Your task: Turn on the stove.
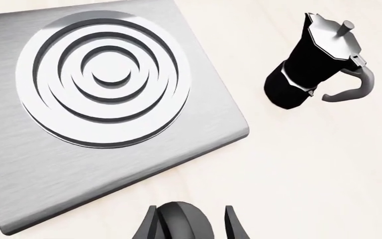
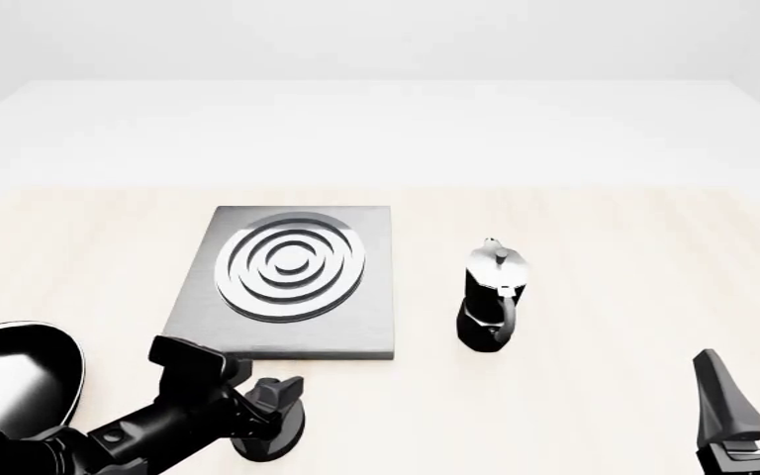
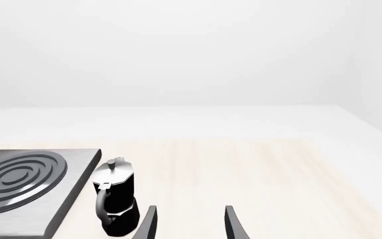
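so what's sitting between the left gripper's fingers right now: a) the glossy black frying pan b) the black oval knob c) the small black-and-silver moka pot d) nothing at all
b: in the left wrist view the black oval knob sits between the two fingers of the left gripper, in front of the brushed grey metal stove slab; the small black-and-silver moka pot stands apart to the side.

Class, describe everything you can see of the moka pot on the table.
The moka pot is small, with a glossy black faceted body, a silver lid topped by a knob, and a curved grey handle. It stands upright on the pale wooden table, right of the stove and apart from it. Its handle faces the robot's side. Nothing touches it but the table.
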You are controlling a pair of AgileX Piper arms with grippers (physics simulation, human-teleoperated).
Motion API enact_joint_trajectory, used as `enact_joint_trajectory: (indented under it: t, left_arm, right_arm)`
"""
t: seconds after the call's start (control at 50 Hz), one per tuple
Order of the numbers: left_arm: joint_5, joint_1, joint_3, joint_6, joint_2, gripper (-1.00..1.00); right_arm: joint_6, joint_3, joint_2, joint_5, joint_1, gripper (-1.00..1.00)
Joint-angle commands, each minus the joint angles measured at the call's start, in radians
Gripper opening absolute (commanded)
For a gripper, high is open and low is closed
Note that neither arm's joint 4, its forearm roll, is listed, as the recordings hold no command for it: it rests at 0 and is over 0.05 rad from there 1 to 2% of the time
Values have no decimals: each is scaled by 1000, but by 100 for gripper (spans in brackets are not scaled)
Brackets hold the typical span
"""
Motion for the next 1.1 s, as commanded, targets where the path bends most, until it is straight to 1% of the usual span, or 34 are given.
enact_joint_trajectory:
  t: [0.02,0.14,0.44,0.56,0.82,0.9,1.06,1.1]
  left_arm:
    - [-35,-6,5,-1,51,100]
    - [-71,-8,9,1,93,100]
    - [-103,-11,18,-4,133,100]
    - [-134,-11,24,-15,169,100]
    - [-184,-2,28,-12,228,100]
    - [-185,6,31,-8,227,100]
    - [-189,59,42,10,217,100]
    - [-190,60,43,12,219,100]
  right_arm:
    - [1,-1,-1,-4,-2,100]
    - [0,-2,-1,-6,-5,100]
    - [-3,-1,-1,-8,-5,100]
    - [-3,-1,-1,-6,-4,100]
    - [-1,1,-1,-5,-3,100]
    - [-2,1,-1,-6,-4,100]
    - [-5,2,-1,-5,-1,100]
    - [-5,2,-1,-5,-1,100]
